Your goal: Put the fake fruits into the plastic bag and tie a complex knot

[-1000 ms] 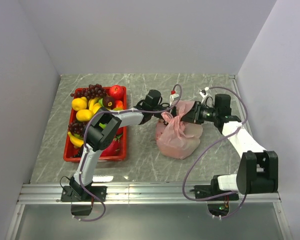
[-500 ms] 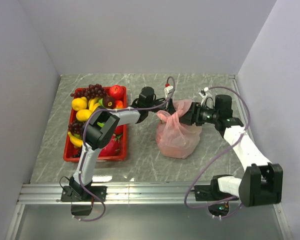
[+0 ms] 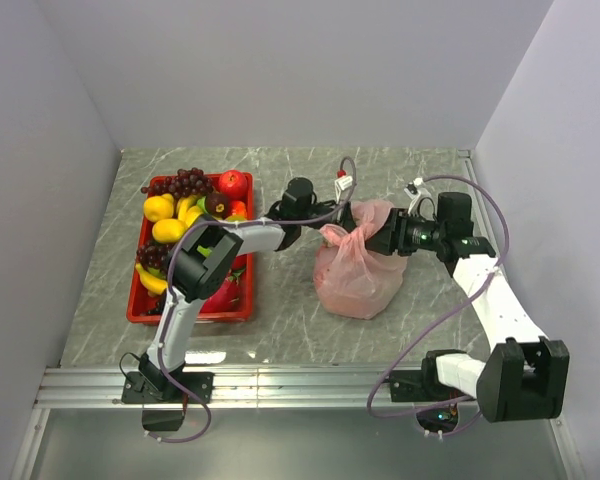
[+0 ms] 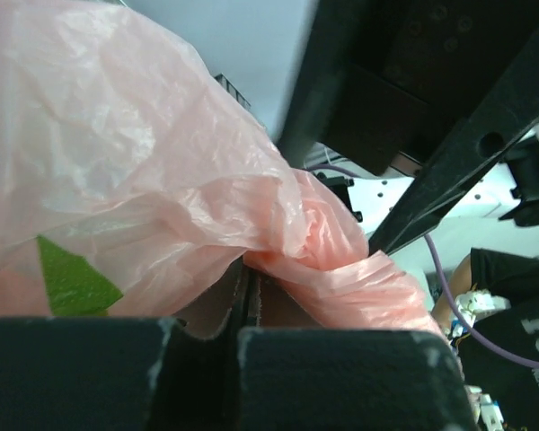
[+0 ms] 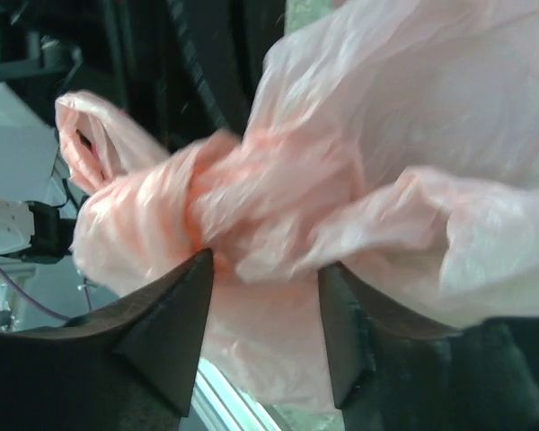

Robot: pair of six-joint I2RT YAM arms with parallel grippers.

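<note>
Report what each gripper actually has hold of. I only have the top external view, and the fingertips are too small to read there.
Observer: In the left wrist view, the left gripper is shut, with a fold of the plastic bag pinched between its pads.
Operator: Now the right one.
Observer: In the right wrist view, the right gripper is opening around a thick gather of the pink film, and the bunch fills the gap between its fingers.
Operator: Check the knot.
Observer: A twisted knot sits just beyond the right fingertips, and a loose loop of film sticks out past it.
</note>
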